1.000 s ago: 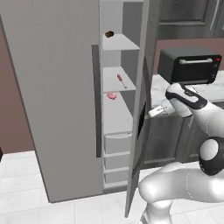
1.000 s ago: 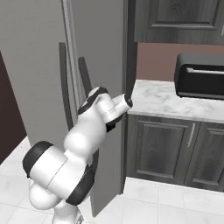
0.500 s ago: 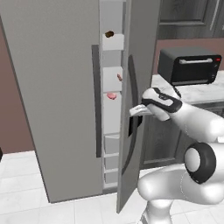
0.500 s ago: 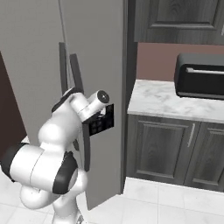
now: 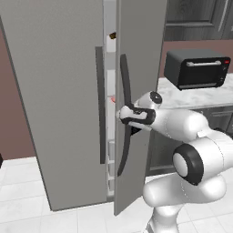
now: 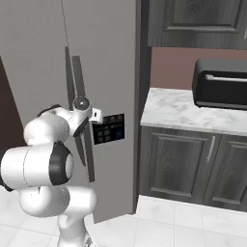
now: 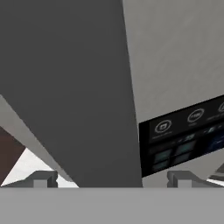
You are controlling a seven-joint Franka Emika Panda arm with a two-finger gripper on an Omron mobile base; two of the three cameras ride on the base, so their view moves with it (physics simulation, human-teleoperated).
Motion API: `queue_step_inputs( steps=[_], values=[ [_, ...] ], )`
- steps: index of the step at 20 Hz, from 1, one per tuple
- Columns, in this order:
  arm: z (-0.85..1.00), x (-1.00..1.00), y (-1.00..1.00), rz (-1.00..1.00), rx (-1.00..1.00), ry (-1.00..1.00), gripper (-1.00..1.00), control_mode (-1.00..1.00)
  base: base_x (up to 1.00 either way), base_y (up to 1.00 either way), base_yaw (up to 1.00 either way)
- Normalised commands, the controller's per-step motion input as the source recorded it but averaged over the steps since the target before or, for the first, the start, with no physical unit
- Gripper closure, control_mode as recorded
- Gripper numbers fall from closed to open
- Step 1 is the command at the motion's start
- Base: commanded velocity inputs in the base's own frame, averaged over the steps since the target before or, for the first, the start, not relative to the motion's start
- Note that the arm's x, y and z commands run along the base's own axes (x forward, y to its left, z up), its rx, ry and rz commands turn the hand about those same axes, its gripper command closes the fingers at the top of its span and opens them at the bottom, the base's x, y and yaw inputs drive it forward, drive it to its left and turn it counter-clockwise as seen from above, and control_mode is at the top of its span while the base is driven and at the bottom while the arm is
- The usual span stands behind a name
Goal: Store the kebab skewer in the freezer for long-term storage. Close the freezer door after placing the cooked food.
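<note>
**Freezer door nearly shut, end effector spread against it**

My end effector (image 7: 111,177) is spread wide with nothing between its tips, set close against the freezer door (image 5: 139,68) beside its dark control panel (image 6: 108,129). The door stands just ajar from the freezer (image 5: 54,91); through the narrow gap I see pale shelves but cannot make out the kebab skewer. My judgement: if I push off-centre, my tips could slide along the smooth face or catch the handle (image 5: 125,113), leaving the door unlatched.
</note>
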Motion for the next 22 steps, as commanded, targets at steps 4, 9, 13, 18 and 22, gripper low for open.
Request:
queue_step_inputs(
  steps=[4,9,13,18,22],
  values=[
    [0.0,0.36,0.29,-0.25,-0.18,-0.1,-1.0,-1.0,0.0,0.0,0.0],
    [0.05,0.31,0.22,-0.21,-0.15,-0.04,-1.0,-1.0,0.0,0.0,0.0],
    [0.29,0.28,0.01,-0.12,-0.11,0.0,-1.0,-1.0,0.0,0.0,0.0],
    [0.5,0.09,0.0,-0.06,-0.14,0.13,-1.0,-1.0,0.0,0.0,0.0],
    [0.45,0.17,0.0,-0.04,-0.07,0.16,-1.0,-1.0,0.0,0.0,0.0]
  ],
)
